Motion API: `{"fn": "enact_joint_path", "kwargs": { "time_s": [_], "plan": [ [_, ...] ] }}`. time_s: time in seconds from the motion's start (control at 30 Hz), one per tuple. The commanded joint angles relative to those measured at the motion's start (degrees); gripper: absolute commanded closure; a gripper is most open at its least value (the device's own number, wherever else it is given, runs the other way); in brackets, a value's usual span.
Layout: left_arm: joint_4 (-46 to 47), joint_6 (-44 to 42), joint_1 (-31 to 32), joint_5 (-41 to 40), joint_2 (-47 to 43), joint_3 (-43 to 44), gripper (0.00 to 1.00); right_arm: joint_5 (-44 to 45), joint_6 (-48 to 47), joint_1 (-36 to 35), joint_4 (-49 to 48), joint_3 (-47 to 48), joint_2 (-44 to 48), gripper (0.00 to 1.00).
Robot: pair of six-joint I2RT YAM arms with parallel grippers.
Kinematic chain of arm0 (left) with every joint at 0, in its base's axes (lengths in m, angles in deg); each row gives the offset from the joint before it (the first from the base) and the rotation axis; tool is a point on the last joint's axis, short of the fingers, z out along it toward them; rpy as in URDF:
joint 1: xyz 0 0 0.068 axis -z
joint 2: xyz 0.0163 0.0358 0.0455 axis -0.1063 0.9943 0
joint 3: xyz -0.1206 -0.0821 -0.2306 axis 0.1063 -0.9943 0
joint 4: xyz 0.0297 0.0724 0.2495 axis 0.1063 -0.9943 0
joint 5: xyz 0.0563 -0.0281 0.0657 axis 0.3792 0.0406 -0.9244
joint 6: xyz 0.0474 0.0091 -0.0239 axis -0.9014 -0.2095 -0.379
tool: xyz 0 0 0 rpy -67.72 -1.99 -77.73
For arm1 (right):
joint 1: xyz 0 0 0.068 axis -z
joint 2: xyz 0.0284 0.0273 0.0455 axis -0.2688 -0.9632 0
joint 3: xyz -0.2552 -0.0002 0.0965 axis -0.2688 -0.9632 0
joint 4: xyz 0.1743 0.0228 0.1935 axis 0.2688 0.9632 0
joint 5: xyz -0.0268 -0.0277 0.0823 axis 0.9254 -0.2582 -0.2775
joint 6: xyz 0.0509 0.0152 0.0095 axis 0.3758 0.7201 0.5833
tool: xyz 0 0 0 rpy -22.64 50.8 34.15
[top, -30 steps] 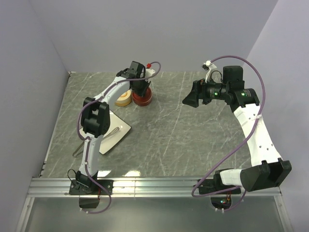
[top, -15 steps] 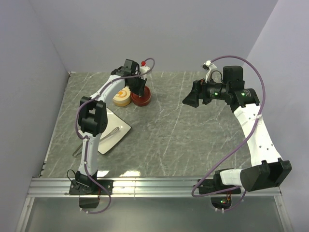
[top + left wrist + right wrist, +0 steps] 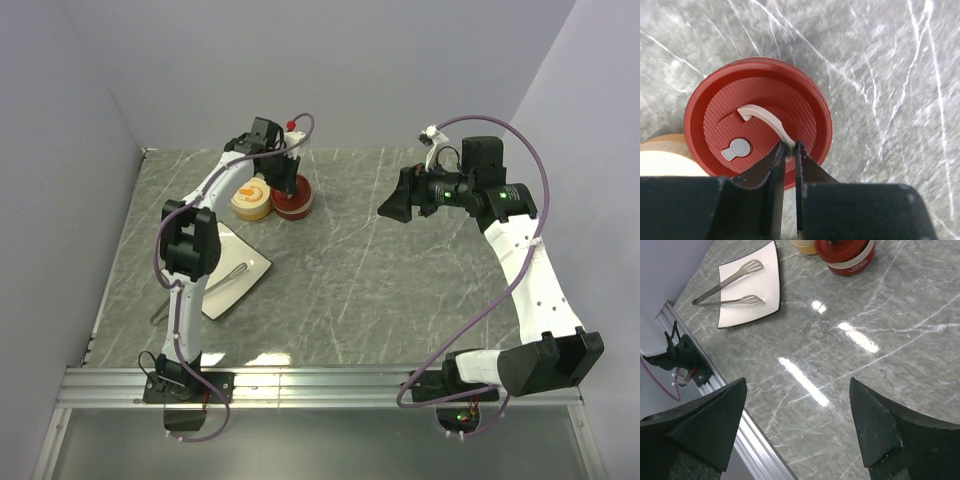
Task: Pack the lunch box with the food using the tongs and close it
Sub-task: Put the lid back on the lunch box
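Pinching the end of the pale handle (image 3: 765, 114) on the lid (image 3: 757, 90) of the dark red tub (image 3: 296, 205), the left gripper (image 3: 788, 146) has its fingers nearly together around the strip. Only the left wrist view shows this, as overhead the gripper covers that spot. The cream tub (image 3: 252, 199) sits just left of the dark red tub. Nearer the arm bases than the dark red tub lies the white plate (image 3: 765, 282), with the tongs (image 3: 725, 289) across it, seen whole only from the right wrist. Well right of the dark red tub, the right gripper (image 3: 797, 381) is spread wide and holds nothing.
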Motion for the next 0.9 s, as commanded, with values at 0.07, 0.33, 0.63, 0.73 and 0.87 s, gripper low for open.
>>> {"fn": "enact_joint_path", "kwargs": {
  "time_s": [0.07, 0.33, 0.63, 0.73, 0.87],
  "plan": [
    [-2.0, 1.8, -0.5, -1.2, -2.1, 5.1, 1.00, -0.7, 0.1, 0.4, -2.2, -1.3, 2.3, 0.10],
    [-4.9, 0.5, -0.4, -2.3, 1.2, 8.7, 1.00, -1.1, 0.1, 0.5, -2.1, -1.3, 2.3, 0.11],
    [-5.2, 0.0, 0.2, -2.3, 4.0, 9.7, 1.00, -1.0, -0.1, 0.4, -2.1, -1.7, 2.3, 0.11],
    [-4.9, -0.4, 0.5, -2.2, 3.9, 9.0, 1.00, -1.1, 0.0, 0.5, -2.2, -1.8, 2.2, 0.11],
    [-4.6, -0.6, 0.9, -2.3, 3.9, 8.5, 1.00, -1.5, 0.1, 0.5, -2.5, -2.1, 2.1, 0.11]
  ]
}}
